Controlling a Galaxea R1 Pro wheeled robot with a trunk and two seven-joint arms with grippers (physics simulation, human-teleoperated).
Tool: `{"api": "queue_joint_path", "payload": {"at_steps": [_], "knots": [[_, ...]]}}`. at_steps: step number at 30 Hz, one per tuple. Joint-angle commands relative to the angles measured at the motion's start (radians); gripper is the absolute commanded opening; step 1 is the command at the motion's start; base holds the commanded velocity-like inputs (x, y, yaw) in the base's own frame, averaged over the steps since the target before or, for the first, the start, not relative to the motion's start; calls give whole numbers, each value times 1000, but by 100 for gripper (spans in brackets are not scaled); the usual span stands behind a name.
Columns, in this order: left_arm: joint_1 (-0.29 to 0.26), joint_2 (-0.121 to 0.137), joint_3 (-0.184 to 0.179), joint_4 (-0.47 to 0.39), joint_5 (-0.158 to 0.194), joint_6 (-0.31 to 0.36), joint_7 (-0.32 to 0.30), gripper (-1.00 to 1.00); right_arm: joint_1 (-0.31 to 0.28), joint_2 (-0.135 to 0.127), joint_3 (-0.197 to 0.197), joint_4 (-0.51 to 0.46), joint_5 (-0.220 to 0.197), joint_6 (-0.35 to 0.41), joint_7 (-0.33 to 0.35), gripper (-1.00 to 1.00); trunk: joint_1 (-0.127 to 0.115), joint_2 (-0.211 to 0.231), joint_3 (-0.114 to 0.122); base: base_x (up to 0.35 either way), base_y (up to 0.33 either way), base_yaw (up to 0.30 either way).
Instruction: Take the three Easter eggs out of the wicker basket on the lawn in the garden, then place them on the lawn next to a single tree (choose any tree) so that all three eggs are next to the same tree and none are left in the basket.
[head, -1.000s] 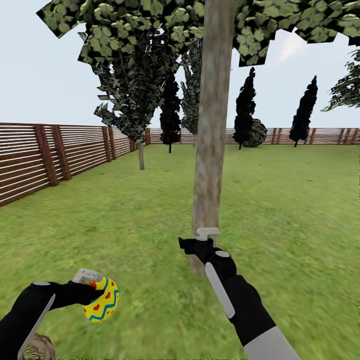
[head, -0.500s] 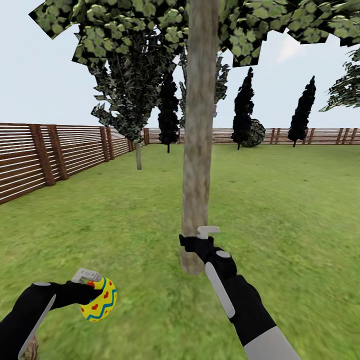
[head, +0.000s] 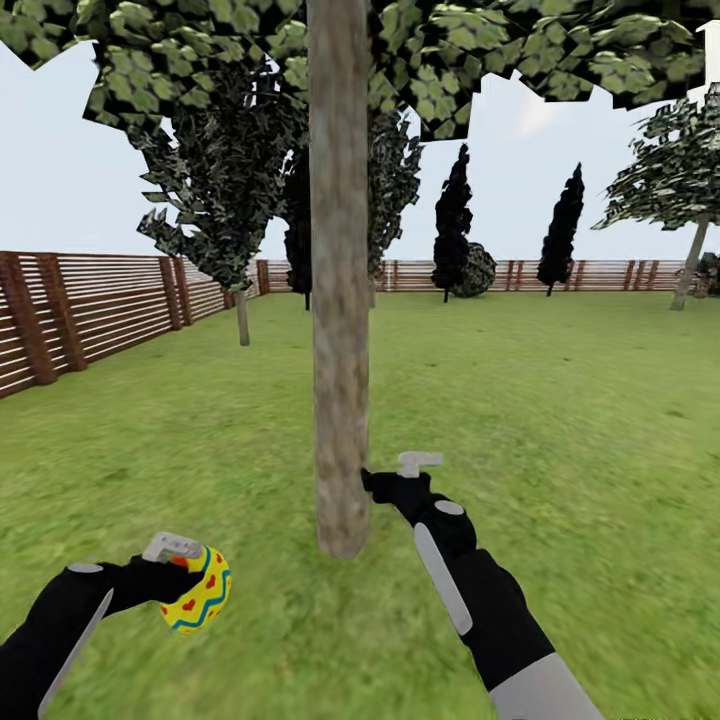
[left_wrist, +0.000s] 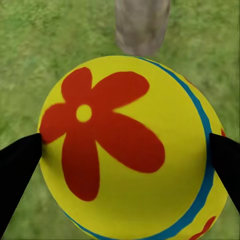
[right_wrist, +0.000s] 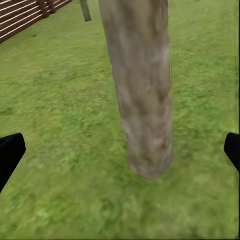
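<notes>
1. The left gripper (head: 190, 575) is sitting in the lower left of the head view, its fingers (left_wrist: 17, 165) clamped on either side of an egg (head: 202, 593), which it is holding above the lawn (head: 560, 420).
2. The egg is showing bright yellow with blue wavy bands and small red marks; in the left wrist view, the egg (left_wrist: 130, 150) is showing a large red flower and a blue band, with the two dark fingers pressing its sides.
3. The tree (head: 338, 300) is standing at centre frame in the head view, its thick grey-brown trunk running from the leafy canopy at the top down to the grass.
4. The right gripper (head: 385, 478) is hanging just to the right of the trunk's lower part, and its fingers (right_wrist: 10, 152) are standing wide apart with nothing between them, framing the trunk's foot in the right wrist view.
5. A brown slat fence (head: 90, 310) is running along the left and far edge of the lawn, with dark narrow trees (head: 455, 220) standing before it in the upper middle.
</notes>
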Motion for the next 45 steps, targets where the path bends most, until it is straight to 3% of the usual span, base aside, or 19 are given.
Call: {"api": "queue_joint_path", "payload": {"at_steps": [1,5,6,8,10,11,16,19,24,38,45], "knots": [[-1,1,-1,-5,-1,9,15,-100,1,-2,-14,-4,-10,9,-10,100,0,-1,0,143,-298,-222],[-2,0,4,-11,0,45,51,-100,89,-37,-117,-53,-5,129,-9,100,0,-1,5,184,-278,-213],[-2,0,6,-12,2,74,55,-100,114,-68,-165,-72,-6,173,-8,100,0,-1,6,205,-265,-194],[-3,-3,7,-12,2,108,59,-100,145,-107,-215,-84,-9,207,-3,100,0,-1,8,215,-258,-126],[-5,-22,9,-12,1,128,72,-100,183,-135,-244,-86,-11,219,0,100,0,-1,8,224,-252,-41],[-6,-47,9,-8,1,133,98,-100,220,-142,-250,-85,-7,216,4,100,0,-1,8,227,-249,-17],[-6,-181,2,-20,3,136,291,-100,298,-161,-264,-122,-8,195,45,100,0,-1,8,228,-248,-68],[-5,-209,2,-33,9,131,337,-100,303,-166,-265,-130,-2,194,84,100,0,-1,8,229,-248,-246],[-4,-255,1,-12,11,79,351,-100,305,-167,-265,-131,2,194,98,100,0,-1,8,229,-248,-285],[-5,-292,0,54,0,54,367,-100,304,-165,-264,-132,2,194,98,100,0,-1,8,103,-286,-45],[-5,-297,0,70,6,50,397,-100,304,-165,-265,-132,1,195,98,100,0,-1,8,0,-316,205]]}}
